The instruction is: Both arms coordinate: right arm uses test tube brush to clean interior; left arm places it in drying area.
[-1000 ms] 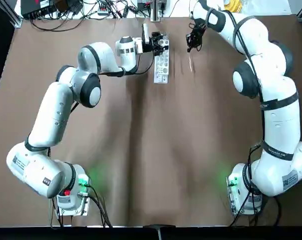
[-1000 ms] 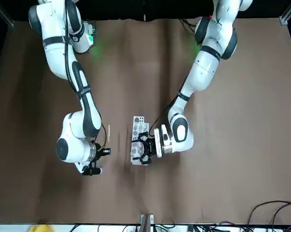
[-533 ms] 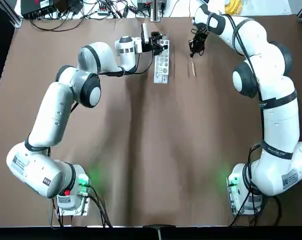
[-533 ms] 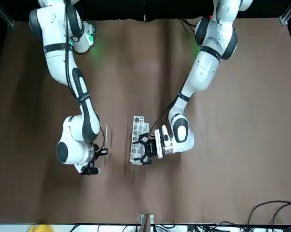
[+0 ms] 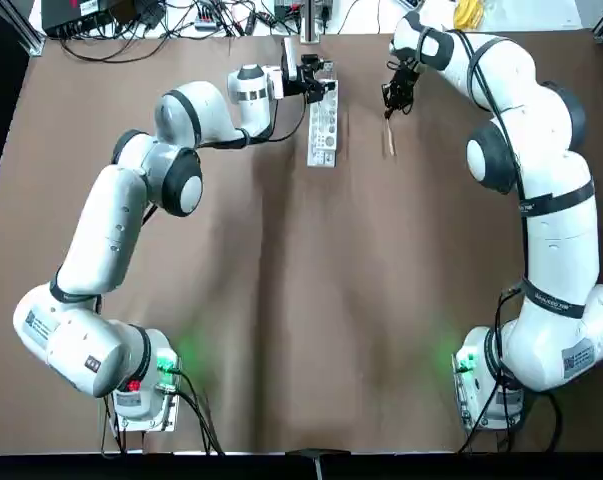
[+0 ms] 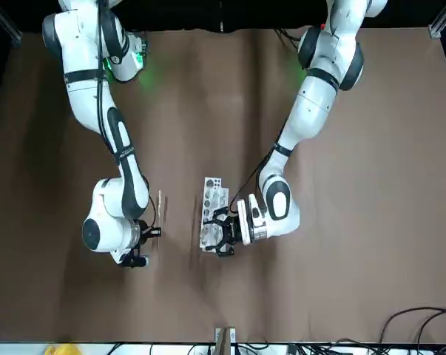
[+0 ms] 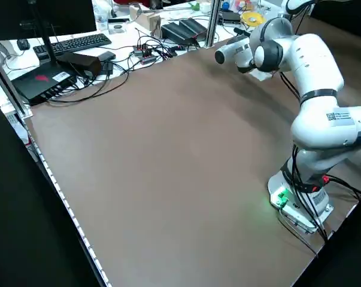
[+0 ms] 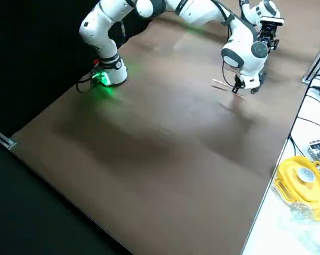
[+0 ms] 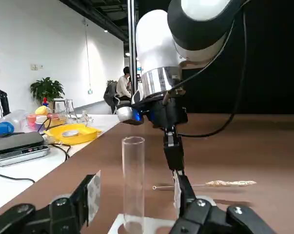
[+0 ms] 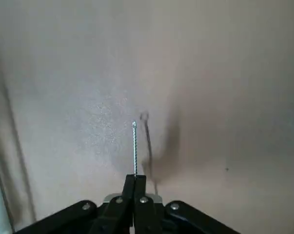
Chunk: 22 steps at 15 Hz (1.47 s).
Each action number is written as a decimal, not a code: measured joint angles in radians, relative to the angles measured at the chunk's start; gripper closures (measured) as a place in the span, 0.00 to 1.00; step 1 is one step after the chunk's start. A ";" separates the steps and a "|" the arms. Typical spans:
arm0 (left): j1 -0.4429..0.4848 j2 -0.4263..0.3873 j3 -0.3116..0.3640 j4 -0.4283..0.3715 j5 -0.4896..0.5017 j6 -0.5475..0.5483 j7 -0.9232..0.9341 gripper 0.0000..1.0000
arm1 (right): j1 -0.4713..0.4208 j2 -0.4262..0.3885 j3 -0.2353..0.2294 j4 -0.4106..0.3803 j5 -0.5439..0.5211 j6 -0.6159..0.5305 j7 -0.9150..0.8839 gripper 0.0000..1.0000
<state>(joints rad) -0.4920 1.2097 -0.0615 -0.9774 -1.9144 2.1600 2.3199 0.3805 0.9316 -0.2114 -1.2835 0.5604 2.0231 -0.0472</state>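
Observation:
The white rack (image 5: 322, 131), which is the drying area, lies near the table's far edge. A clear tube (image 9: 133, 184) stands upright in its far end (image 9: 151, 226). My left gripper (image 5: 317, 78) is open, one finger on each side of the tube and not touching it. The thin test tube brush (image 5: 389, 139) is held just above the brown table to the right of the rack (image 6: 211, 210). My right gripper (image 5: 392, 103) points down at the brush's far end and is shut on its wire handle (image 10: 134, 148). The bristle end (image 9: 230, 183) is raised off the table.
Cables and electronics (image 5: 131, 15) line the far edge. A yellow object (image 8: 300, 178) sits off the table's far right corner. A keyboard and monitor stand (image 7: 66, 45) are beyond the left corner. A person (image 9: 122, 87) sits far off in the room.
My right gripper has moved away from the far edge, bringing the brush slightly to the right. My left gripper has edged toward the rack's far end.

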 joint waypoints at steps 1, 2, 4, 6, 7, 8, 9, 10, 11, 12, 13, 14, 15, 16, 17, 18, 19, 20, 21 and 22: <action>-0.003 0.000 0.001 0.000 0.000 0.001 0.000 0.25 | 0.000 0.000 0.000 -0.001 0.000 0.000 0.000 0.98; -0.007 0.001 0.001 0.000 0.000 0.002 0.021 0.24 | 0.000 0.000 0.001 -0.004 0.000 0.000 0.000 0.98; -0.008 0.001 0.001 0.000 0.000 0.002 0.036 0.25 | 0.000 0.000 0.001 -0.007 0.000 0.000 0.000 0.85; -0.008 0.002 0.001 0.000 0.000 0.002 0.039 0.25 | 0.000 0.000 0.001 -0.008 0.000 0.000 -0.001 0.65; -0.009 0.003 0.001 0.000 0.000 0.002 0.040 0.27 | 0.000 0.000 0.001 -0.008 0.000 0.000 -0.001 0.56; -0.009 0.005 0.001 0.000 -0.003 0.002 0.040 0.27 | 0.000 0.000 0.001 -0.008 0.000 0.000 -0.001 0.46; -0.009 0.007 0.001 0.000 -0.006 0.002 0.042 0.28 | 0.000 0.000 0.001 -0.008 0.000 0.000 -0.002 0.37; -0.009 0.009 0.001 0.000 -0.008 0.002 0.044 0.30 | 0.000 -0.003 0.001 -0.007 0.000 0.000 -0.002 0.28; -0.009 0.012 0.001 0.000 -0.010 0.002 0.046 0.32 | -0.001 -0.008 0.000 -0.004 0.000 -0.001 -0.002 0.19; -0.009 0.014 0.001 0.000 -0.010 0.002 0.046 0.32 | -0.002 -0.017 -0.003 0.001 0.000 -0.013 -0.002 0.11; -0.009 0.017 0.001 0.000 -0.010 0.002 0.047 0.34 | -0.006 -0.031 -0.006 0.008 0.000 -0.044 -0.002 0.02; -0.009 0.019 0.001 0.000 -0.010 0.002 0.048 0.34 | -0.014 -0.049 -0.009 0.015 0.000 -0.088 -0.002 0.01; -0.010 0.021 0.001 0.000 -0.010 0.002 0.049 0.34 | -0.025 -0.072 -0.012 0.023 0.000 -0.135 -0.002 0.00; -0.012 0.022 0.001 0.000 -0.010 0.002 0.050 0.35 | -0.037 -0.097 -0.017 0.030 0.000 -0.179 -0.002 0.00; -0.014 0.022 0.001 0.000 -0.011 0.002 0.050 0.36 | -0.046 -0.123 -0.027 0.036 0.000 -0.221 -0.002 0.00; -0.016 0.022 0.001 0.001 -0.011 0.002 0.050 0.37 | -0.051 -0.150 -0.040 0.046 0.000 -0.273 -0.002 0.00; -0.017 0.022 0.001 0.001 -0.011 0.003 0.050 0.37 | -0.056 -0.176 -0.053 0.063 0.000 -0.338 -0.001 0.00; -0.018 0.022 0.001 0.002 -0.012 0.003 0.050 0.42 | -0.059 -0.206 -0.063 0.084 0.000 -0.408 0.001 0.00; -0.018 0.022 0.001 0.002 -0.012 0.003 0.050 0.44 | -0.060 -0.239 -0.072 0.101 0.000 -0.472 0.010 0.00; -0.018 0.023 0.002 0.002 -0.012 0.004 0.050 0.45 | -0.059 -0.276 -0.082 0.114 -0.003 -0.519 0.023 0.00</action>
<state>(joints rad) -0.5098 1.2323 -0.0598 -0.9753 -1.9263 2.1637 2.3701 0.3217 0.6555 -0.2938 -1.1698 0.5571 1.5038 -0.0238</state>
